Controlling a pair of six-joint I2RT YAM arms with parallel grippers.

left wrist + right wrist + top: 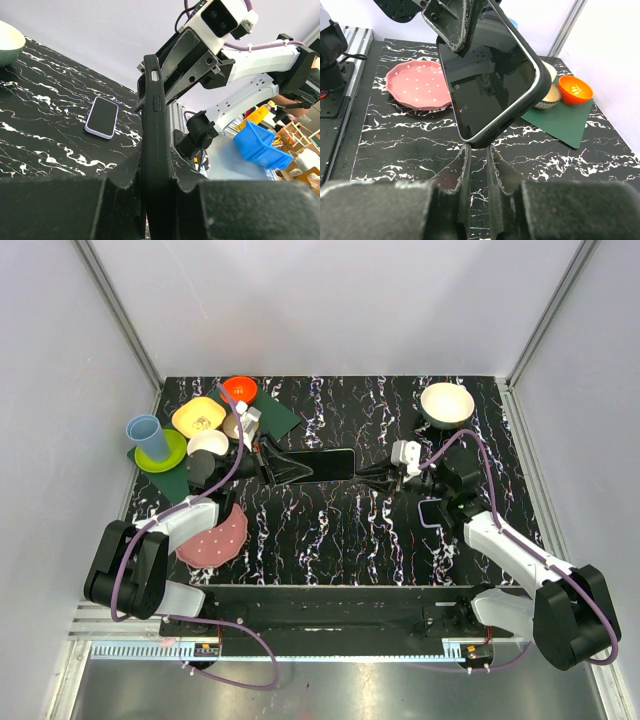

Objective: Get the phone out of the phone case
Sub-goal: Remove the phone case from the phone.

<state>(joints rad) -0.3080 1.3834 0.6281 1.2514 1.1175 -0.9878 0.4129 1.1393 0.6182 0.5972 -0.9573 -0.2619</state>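
A black phone (325, 464) in a dark phone case hangs above the middle of the table between both arms. My left gripper (272, 470) is shut on its left end. In the left wrist view the phone case (152, 125) stands edge-on, clamped between the fingers of that gripper (157, 165). My right gripper (378, 476) meets the other end. In the right wrist view the phone's glass screen (485, 85) faces me with the case rim (540, 82) behind it. The right gripper (478, 147) is closed to a narrow gap, its tips pinching the lower corner.
A second phone in a lilac case (432, 512) lies flat under the right arm. A pink plate (215, 538) sits at the near left. An orange bowl (240, 390), a yellow bowl (198, 417), a blue cup (148, 437) and a green mat (275, 418) crowd the far left. A white bowl (447, 403) stands far right.
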